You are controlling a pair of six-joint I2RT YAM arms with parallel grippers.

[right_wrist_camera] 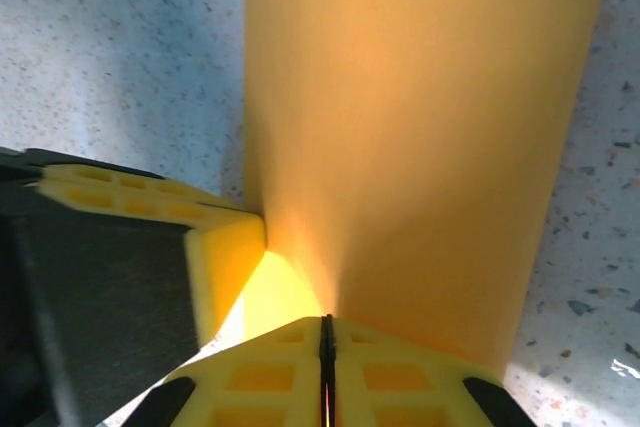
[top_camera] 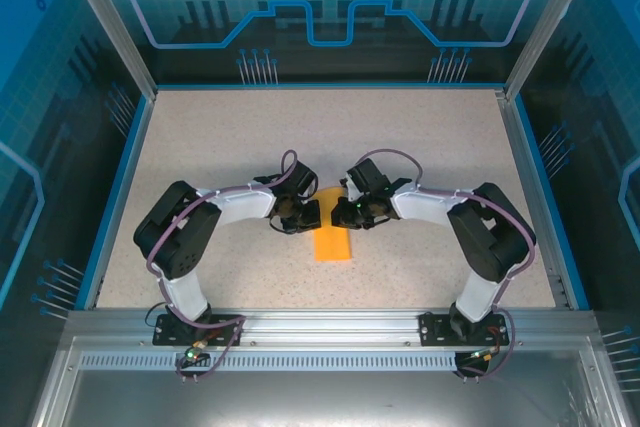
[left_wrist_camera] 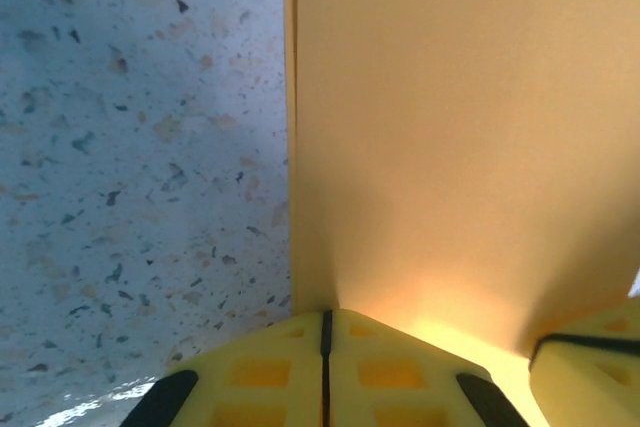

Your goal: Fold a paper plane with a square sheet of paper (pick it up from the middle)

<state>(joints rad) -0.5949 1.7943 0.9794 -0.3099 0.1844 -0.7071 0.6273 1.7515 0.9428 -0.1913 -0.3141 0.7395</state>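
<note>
The square sheet of paper (top_camera: pixel 332 240) is bright orange and lies folded into a narrow strip on the speckled table, running toward the near edge. My left gripper (top_camera: pixel 314 215) and right gripper (top_camera: pixel 342 213) face each other over its middle. In the left wrist view the paper (left_wrist_camera: pixel 450 127) rises straight from the seam of my shut left gripper (left_wrist_camera: pixel 326 313). In the right wrist view the paper (right_wrist_camera: pixel 420 137) comes out of the seam of my shut right gripper (right_wrist_camera: pixel 326 319). The far end of the strip shows beyond both grippers.
The table (top_camera: pixel 220 137) is bordered by a blue rim and transparent walls. A yellow finger of the right gripper (left_wrist_camera: pixel 590 372) shows at the lower right of the left wrist view. The left gripper's yellow finger (right_wrist_camera: pixel 150 212) sits close at the left of the right wrist view.
</note>
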